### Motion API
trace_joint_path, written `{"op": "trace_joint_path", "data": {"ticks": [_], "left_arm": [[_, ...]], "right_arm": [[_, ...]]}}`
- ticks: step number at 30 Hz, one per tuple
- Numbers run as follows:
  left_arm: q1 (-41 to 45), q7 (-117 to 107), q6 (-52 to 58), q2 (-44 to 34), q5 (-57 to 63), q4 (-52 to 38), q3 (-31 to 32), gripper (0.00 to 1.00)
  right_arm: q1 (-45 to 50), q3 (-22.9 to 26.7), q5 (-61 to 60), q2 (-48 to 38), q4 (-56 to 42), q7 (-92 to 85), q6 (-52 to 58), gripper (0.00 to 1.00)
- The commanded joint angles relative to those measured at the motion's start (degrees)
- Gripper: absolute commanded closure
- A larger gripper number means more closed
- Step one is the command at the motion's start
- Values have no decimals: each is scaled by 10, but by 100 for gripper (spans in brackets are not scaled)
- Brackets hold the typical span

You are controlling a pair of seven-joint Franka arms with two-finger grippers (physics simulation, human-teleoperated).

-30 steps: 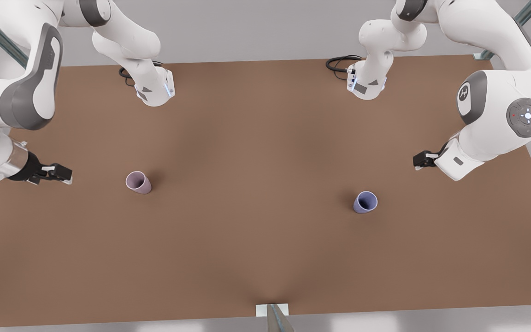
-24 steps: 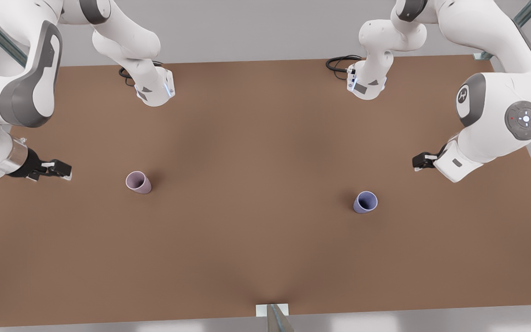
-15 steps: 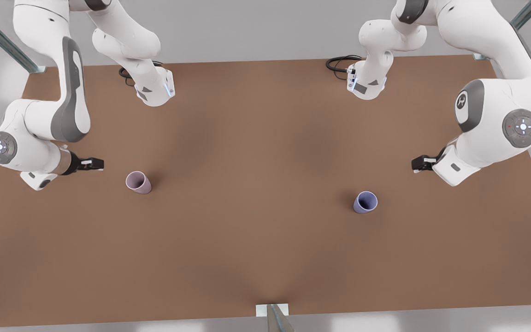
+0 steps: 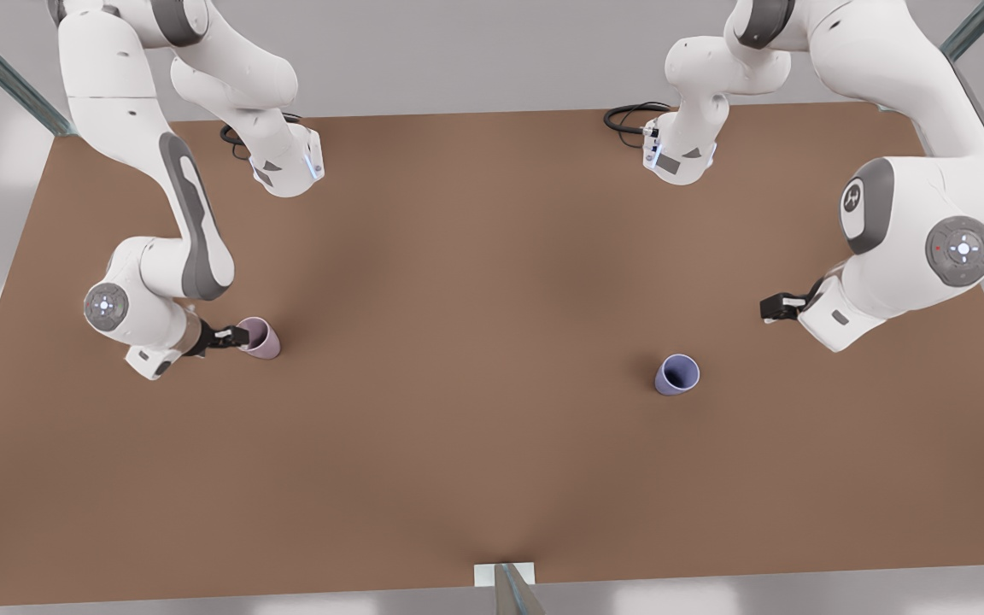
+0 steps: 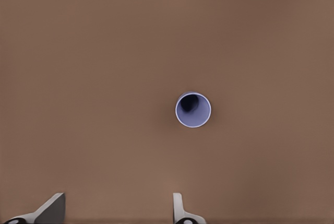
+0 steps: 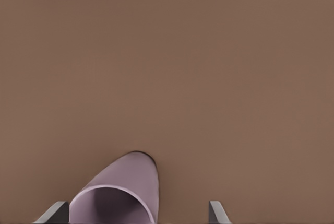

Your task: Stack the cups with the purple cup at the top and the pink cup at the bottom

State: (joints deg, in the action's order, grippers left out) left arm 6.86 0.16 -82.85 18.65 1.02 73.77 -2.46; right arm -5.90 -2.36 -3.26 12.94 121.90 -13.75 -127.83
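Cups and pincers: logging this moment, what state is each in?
Pink cup: upright on the table, between the right pincer's fingers.
Purple cup: upright, untouched.
Right pincer: open, around the pink cup.
Left pincer: open, apart from the purple cup.

simulated robot lab (bare brown table (image 4: 492, 444), grey surround)
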Motion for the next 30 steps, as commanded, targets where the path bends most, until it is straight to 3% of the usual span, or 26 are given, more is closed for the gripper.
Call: {"op": "trace_joint_path", "data": {"ticks": [1,3,12,16,18,19,22,27,30], "left_arm": [[0,-1,1,1,0,0,0,0],[0,-1,1,1,1,0,0,0],[-1,-1,1,5,1,0,0,0],[-1,-1,0,6,1,0,0,0],[-1,-1,0,6,1,-1,0,0],[-1,-1,1,6,1,0,0,0],[-1,-1,1,6,1,0,0,0],[-1,0,1,6,0,0,0,0],[-1,0,0,6,0,0,0,0]], "right_arm": [[-1,1,-3,0,14,-42,-59,0],[-1,1,-2,-4,66,-42,-116,0],[-5,3,-1,18,105,-59,-178,0],[-3,3,-1,31,103,-59,-186,56],[-3,3,-2,34,101,-53,-184,61],[-3,3,-2,36,98,-53,-183,71],[-3,3,-3,35,97,-51,-180,79],[5,0,-4,19,62,-42,-122,79],[95,-3,-4,-5,-15,92,-23,79]]}}
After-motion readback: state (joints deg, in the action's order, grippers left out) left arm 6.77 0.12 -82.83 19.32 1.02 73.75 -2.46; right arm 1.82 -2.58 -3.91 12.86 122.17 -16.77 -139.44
